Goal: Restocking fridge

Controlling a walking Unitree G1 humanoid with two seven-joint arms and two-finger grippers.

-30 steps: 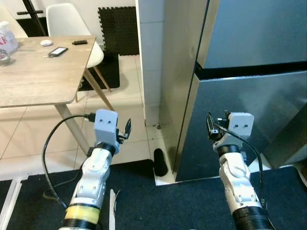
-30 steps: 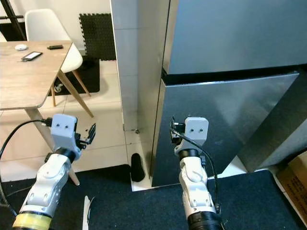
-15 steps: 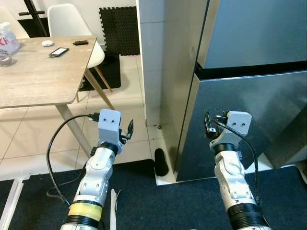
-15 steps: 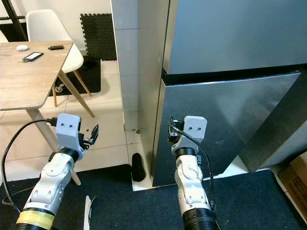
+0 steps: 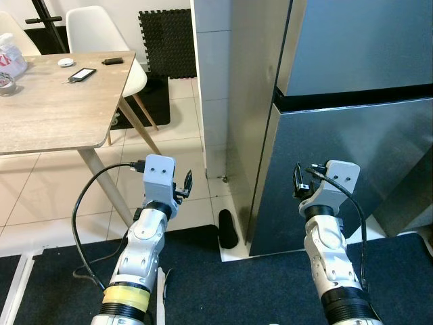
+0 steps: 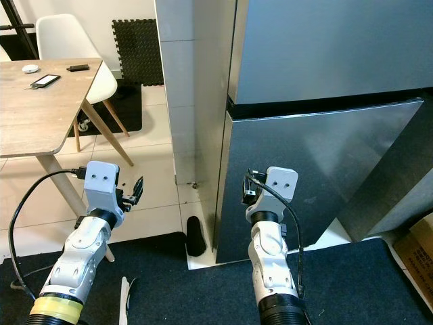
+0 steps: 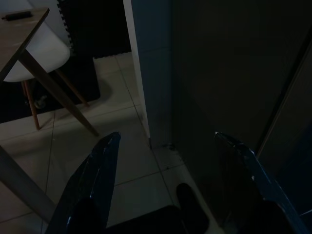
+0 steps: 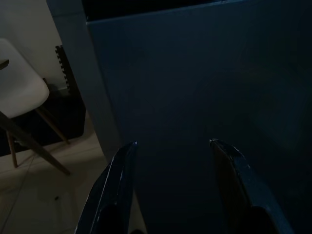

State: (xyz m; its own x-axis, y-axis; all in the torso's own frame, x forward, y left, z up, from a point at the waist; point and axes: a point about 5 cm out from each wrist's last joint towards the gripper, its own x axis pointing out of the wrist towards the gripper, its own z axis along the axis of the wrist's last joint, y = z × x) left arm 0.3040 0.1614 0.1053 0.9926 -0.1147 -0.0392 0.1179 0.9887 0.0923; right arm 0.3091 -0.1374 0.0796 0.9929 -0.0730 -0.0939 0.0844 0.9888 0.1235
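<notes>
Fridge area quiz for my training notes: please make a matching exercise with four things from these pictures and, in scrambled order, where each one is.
Things:
1. fridge
2. phone
3. white chair
4. dark slipper

Places:
A. on the wooden table
B. on the floor at the fridge's left corner
C. straight ahead of the right gripper, doors shut
D. behind the table, by the black foam mat

Pairs: 1-C, 2-A, 3-D, 4-B
</notes>
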